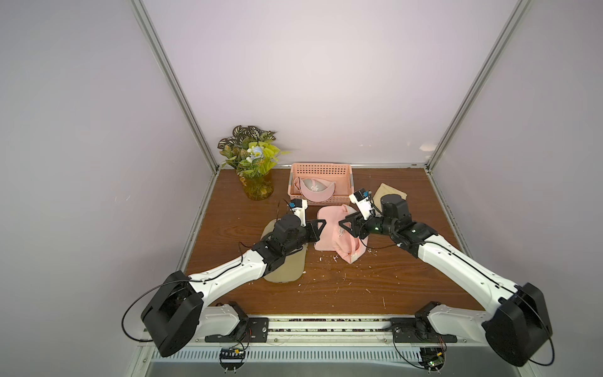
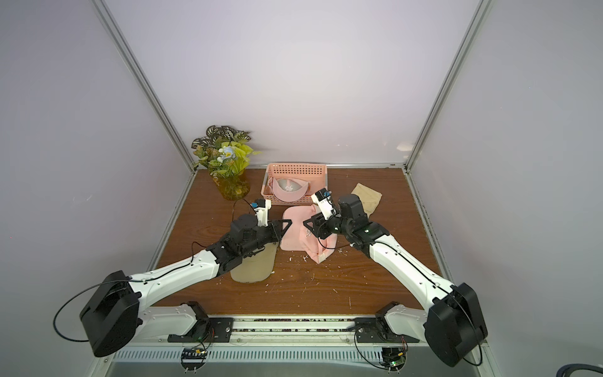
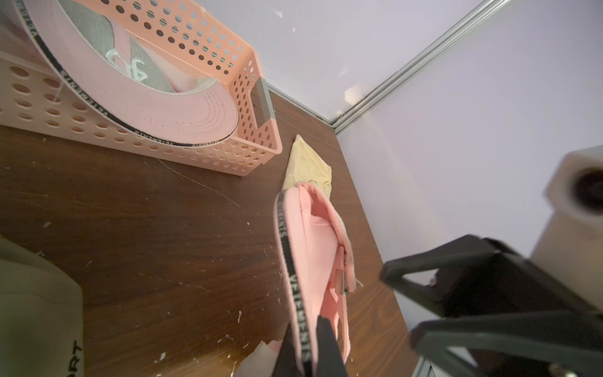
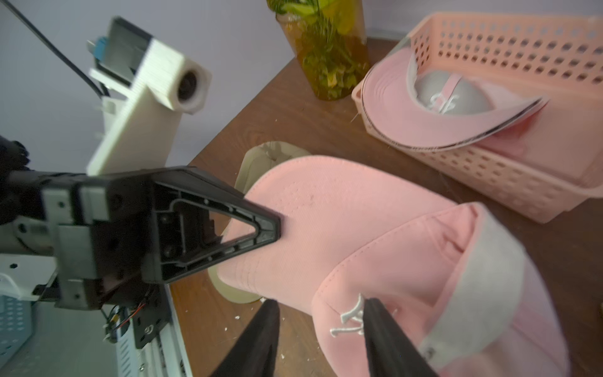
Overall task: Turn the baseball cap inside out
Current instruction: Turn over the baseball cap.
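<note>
At frame centre, the left gripper pinches the pink cap by its brim, while the right gripper straddles its crown with jaws apart, fingertips in view.

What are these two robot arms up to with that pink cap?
They are working on a pink baseball cap held up above mid-table. The left gripper is shut on the cap's brim edge, pinning it. The right gripper stands open over the crown by the white logo, holding nothing. A second pink cap sits in the pink basket behind.
</note>
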